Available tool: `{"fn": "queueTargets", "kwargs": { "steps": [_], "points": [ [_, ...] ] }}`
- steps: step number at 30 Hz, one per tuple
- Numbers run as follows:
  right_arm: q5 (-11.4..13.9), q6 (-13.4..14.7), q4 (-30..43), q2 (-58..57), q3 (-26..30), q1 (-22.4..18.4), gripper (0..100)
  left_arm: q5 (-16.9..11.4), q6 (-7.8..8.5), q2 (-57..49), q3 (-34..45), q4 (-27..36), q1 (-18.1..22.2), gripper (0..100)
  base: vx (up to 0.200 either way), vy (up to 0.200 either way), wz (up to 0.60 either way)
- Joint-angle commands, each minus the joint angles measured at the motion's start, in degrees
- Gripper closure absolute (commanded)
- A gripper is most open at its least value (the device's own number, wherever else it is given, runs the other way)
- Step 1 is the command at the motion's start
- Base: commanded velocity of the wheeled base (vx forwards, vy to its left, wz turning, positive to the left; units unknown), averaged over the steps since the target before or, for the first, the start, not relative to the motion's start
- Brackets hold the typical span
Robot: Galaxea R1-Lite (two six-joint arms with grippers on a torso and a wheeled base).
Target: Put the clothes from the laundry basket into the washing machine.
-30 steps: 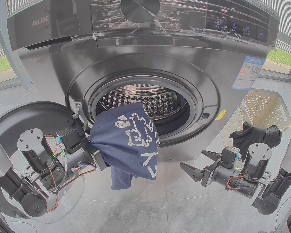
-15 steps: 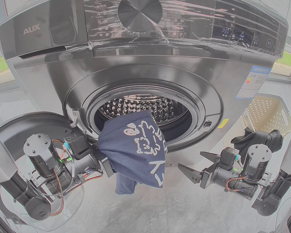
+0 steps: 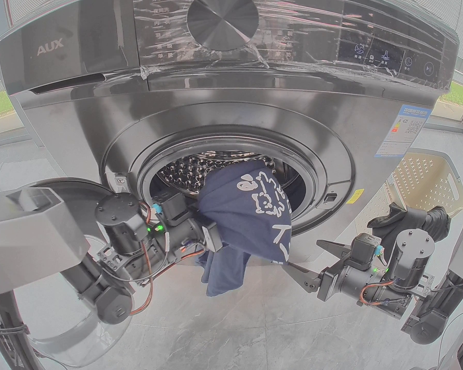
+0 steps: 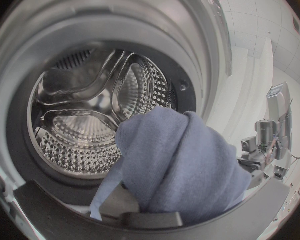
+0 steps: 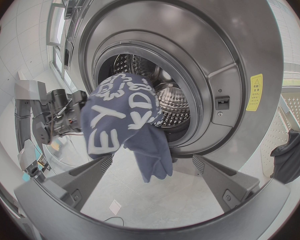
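The washing machine takes up the upper and middle part of the head view. Its round door is swung open at the lower left. The steel drum shows through the opening in the centre.

The left gripper sits just left of centre, at the lower left edge of the opening. It pinches a navy garment, and the cloth is bunched over its fingers. The upper part of the garment lies in the mouth of the drum. A tail hangs down in front of the machine, above the floor. Large white letters and a white cartoon drawing are printed across the garment.

The right gripper is at the lower right with its fingers spread wide and nothing between them.

The cream laundry basket stands at the right edge beside the machine. A black garment is draped over its near rim.

Writing on the machine:
- A pale logo on the dark panel at the upper left.
- Rows of small print around the dial, under wrinkled plastic film.
- Lit icons at the upper right.
- A blue-and-white label at the right, too small to read.
- A yellow sticker beside the door latch.
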Motion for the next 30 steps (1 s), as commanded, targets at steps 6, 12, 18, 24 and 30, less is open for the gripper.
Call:
{"fn": "queueTargets", "kwargs": {
  "steps": [6, 12, 18, 24, 30],
  "points": [
    [0.0, 0.0, -0.1, 0.2, -0.2, 0.8, 0, 0.9, -0.46, 13.8, -19.2, 7.1, 1.3, 100, 0.000, 0.000, 0.00],
    [0.0, 0.0, -0.1, 0.3, -0.2, 0.8, 0, 2.5, -1.60, 14.1, -28.1, 16.1, 2.4, 100, 0.000, 0.000, 0.00],
    [0.0, 0.1, -0.1, 0.4, -0.1, 1.2, 0, 4.7, -1.60, 19.3, -38.9, 21.2, 2.7, 100, 0.000, 0.000, 0.00],
    [0.0, 0.1, -0.1, 0.4, -0.1, 1.3, 0, 5.3, -1.60, 22.5, -46.4, 25.8, 2.9, 100, 0.000, 0.000, 0.00],
    [0.0, 0.0, -0.1, 0.5, -0.1, 1.3, 0, 10.5, -1.60, 25.4, -57.1, 31.4, 5.0, 100, 0.000, 0.000, 0.00]
  ]
}}
